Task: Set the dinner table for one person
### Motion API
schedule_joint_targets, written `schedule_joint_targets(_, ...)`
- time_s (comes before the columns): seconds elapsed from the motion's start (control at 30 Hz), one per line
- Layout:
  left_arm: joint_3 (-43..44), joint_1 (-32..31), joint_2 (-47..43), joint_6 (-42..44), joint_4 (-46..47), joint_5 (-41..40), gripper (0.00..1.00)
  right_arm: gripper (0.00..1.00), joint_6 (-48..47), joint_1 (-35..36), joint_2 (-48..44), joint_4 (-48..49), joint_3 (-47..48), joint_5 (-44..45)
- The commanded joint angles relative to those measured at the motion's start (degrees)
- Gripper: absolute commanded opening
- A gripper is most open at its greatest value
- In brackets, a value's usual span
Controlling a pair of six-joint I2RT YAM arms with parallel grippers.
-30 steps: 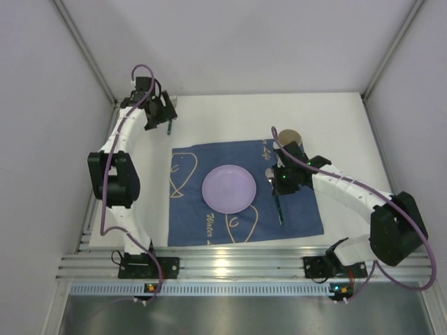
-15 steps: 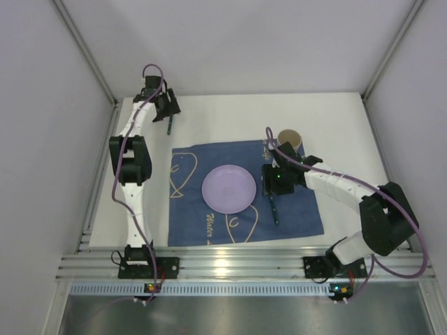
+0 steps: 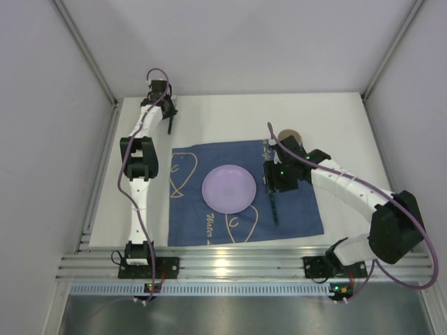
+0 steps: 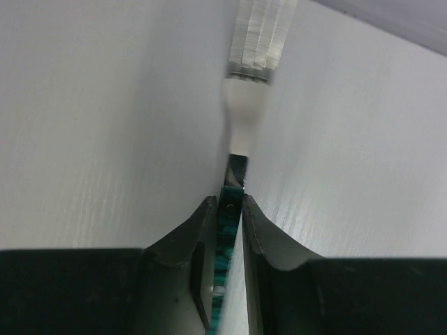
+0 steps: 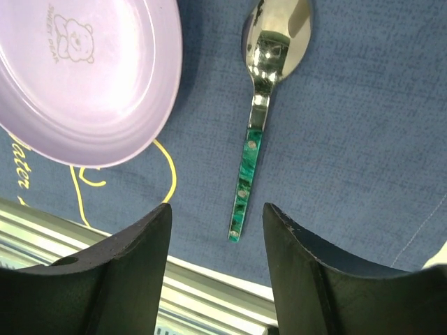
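The white dinner table (image 3: 335, 125) carries a dark blue placemat (image 3: 307, 209) with a purple plate (image 3: 228, 188) at its middle. A green-handled spoon (image 3: 274, 206) lies flat on the placemat to the right of the plate. My right gripper (image 5: 216, 207) hovers open above the spoon (image 5: 255, 132), not touching it. At the far left back, my left gripper (image 3: 167, 112) is shut on the green handle of a silver utensil (image 4: 229, 209). Its blurred head (image 4: 257, 35) points away over the white tabletop.
A brown cup (image 3: 288, 135) stands just behind the right gripper, on the placemat's back right corner. A silver metal rail (image 3: 237, 265) runs along the near edge. Grey walls close in the table on the left, back and right.
My right gripper has opened and let go of the spoon, which now lies on the placemat. The left arm stretched farther back and its jaws closed on the green-handled utensil.
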Motion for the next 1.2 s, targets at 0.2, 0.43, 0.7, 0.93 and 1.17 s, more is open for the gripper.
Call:
schedule_joint_targets(0.2, 4.1, 0.5, 4.2, -0.3, -6.9, -1.7, 0.00, 0.54, -2.7, 0.8, 5.7, -1.9, 9.1, -0.8)
schedule_joint_targets(0.43, -5.3, -0.4, -9.2, -0.3, -4.4, 3.4, 0.00, 0.53, -4.5, 0.7, 8.5, -1.9, 16.4, -0.1)
schedule_joint_targets(0.7, -30.9, -5.4, -36.9, 2.0, -4.3, 3.0, 0.00, 0.63, -6.5, 0.8, 13.6, -2.4, 28.3, 1.8)
schedule_joint_targets(0.93, -64.8, -8.4, -57.2, -3.0, -6.3, 9.8, 0.00, 0.87, -5.7, 0.8, 12.5, -3.0, 35.9, 3.5)
schedule_joint_targets(1.17, -80.2, -17.6, -68.3, -9.1, -6.0, 10.7, 0.00, 0.96, -3.1, 0.8, 7.9, -3.0, 33.6, 6.6)
